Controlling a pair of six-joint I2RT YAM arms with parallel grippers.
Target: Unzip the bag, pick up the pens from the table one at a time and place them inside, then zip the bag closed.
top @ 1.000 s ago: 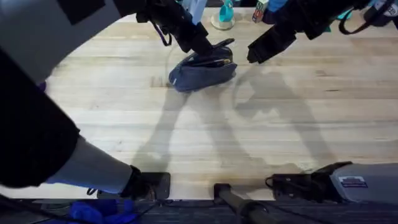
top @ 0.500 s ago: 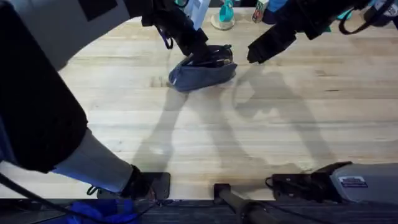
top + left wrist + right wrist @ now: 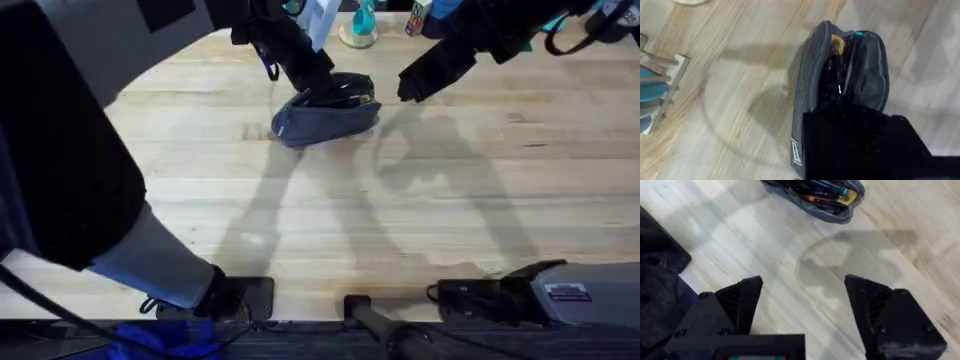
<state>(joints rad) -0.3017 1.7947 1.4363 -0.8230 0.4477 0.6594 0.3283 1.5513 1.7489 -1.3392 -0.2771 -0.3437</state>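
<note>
The left end effector [image 3: 335,88] is pressing deeper into the open bag [image 3: 325,118] near the desk's [image 3: 400,220] far edge, its grip hidden, delivering pens [image 3: 835,75]; the right end effector [image 3: 802,305] is hovering released.

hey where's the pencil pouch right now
In the overhead view the bag lies on the far middle of the table, unzipped, with the left end effector at its opening and the open right end effector beside it.
</note>
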